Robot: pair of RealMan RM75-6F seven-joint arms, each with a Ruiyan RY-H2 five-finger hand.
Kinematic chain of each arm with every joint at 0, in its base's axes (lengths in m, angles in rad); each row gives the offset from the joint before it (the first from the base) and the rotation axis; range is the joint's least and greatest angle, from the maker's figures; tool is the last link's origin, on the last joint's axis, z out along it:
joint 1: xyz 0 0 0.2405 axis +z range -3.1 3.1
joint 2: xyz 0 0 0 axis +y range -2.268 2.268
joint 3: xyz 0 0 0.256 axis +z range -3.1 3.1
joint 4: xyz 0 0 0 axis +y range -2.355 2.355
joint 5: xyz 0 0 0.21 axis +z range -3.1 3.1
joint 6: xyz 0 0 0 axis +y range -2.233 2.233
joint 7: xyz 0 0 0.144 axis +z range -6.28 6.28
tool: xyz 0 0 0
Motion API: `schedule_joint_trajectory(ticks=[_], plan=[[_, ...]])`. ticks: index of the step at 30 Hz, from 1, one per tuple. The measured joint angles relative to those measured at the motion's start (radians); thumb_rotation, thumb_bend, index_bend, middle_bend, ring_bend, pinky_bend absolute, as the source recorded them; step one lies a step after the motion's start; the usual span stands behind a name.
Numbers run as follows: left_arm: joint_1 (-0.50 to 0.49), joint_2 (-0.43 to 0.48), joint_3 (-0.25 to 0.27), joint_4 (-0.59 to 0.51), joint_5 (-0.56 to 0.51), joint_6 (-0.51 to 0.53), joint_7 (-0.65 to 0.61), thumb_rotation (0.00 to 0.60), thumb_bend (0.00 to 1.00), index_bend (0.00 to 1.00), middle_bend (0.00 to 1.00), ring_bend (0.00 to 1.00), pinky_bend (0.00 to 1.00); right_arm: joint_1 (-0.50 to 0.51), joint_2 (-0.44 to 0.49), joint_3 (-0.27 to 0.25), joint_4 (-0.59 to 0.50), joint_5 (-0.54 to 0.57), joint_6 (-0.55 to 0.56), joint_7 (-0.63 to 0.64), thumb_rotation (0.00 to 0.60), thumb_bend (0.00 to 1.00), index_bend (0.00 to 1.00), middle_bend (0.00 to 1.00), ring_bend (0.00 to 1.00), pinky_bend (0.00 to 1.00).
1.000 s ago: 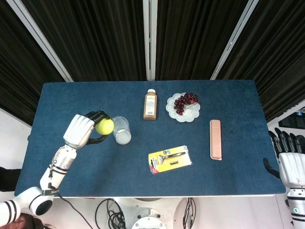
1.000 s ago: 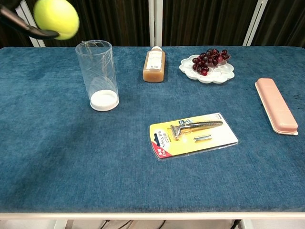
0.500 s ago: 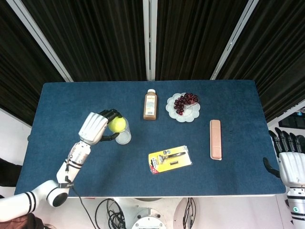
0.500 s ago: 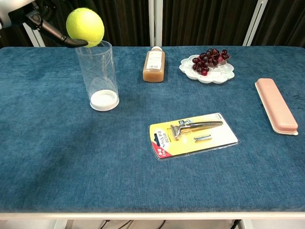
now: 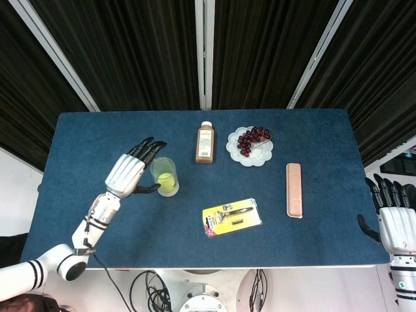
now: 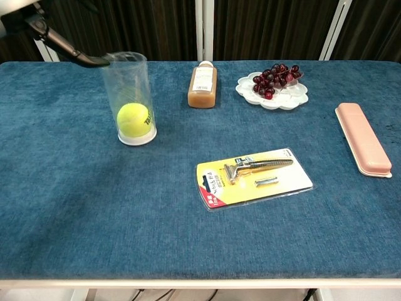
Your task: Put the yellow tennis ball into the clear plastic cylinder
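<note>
The yellow tennis ball (image 6: 133,120) lies at the bottom of the clear plastic cylinder (image 6: 128,81), which stands upright at the table's left. Looking down from the head view, the ball (image 5: 166,182) shows inside the cylinder's rim (image 5: 156,168). My left hand (image 5: 129,172) hovers just left of the cylinder with its fingers spread and nothing in it. In the chest view part of that hand shows, its dark thumb at the cylinder's top edge. My right hand (image 5: 396,224) hangs off the table's right edge, holding nothing.
A brown bottle (image 5: 205,143) lies behind the cylinder. A white plate of cherries (image 5: 250,144) sits further right. A packaged razor (image 5: 232,217) lies near the front centre. A pink case (image 5: 294,189) lies at the right.
My left hand let go of the ball over the cylinder's mouth and its fingers spread. The ball dropped to the cylinder's bottom. The right hand stayed still.
</note>
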Motion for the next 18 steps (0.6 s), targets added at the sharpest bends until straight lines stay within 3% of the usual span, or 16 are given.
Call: schedule_joint_trajectory(ticks=[11, 14, 18], plan=[[0.087, 0.079, 0.034, -0.059, 0.034, 0.136, 0.081, 0.6, 0.15, 0.11, 0.1, 0.01, 0.13, -0.006, 0.009, -0.007, -0.01, -0.008, 0.007, -0.009, 0.6, 0.29, 0.0, 0.0, 0.0, 0.0], [0.161, 0.128, 0.077, -0.083, 0.026, 0.172, 0.119, 0.6, 0.15, 0.09, 0.04, 0.0, 0.09, -0.008, 0.021, -0.015, -0.011, -0.015, 0.004, -0.008, 0.6, 0.29, 0.0, 0.0, 0.0, 0.0], [0.274, 0.192, 0.172, -0.074, 0.012, 0.208, 0.086, 0.6, 0.15, 0.08, 0.02, 0.0, 0.04, -0.008, 0.031, -0.026, -0.008, -0.031, -0.003, -0.01, 0.6, 0.28, 0.0, 0.0, 0.0, 0.0]])
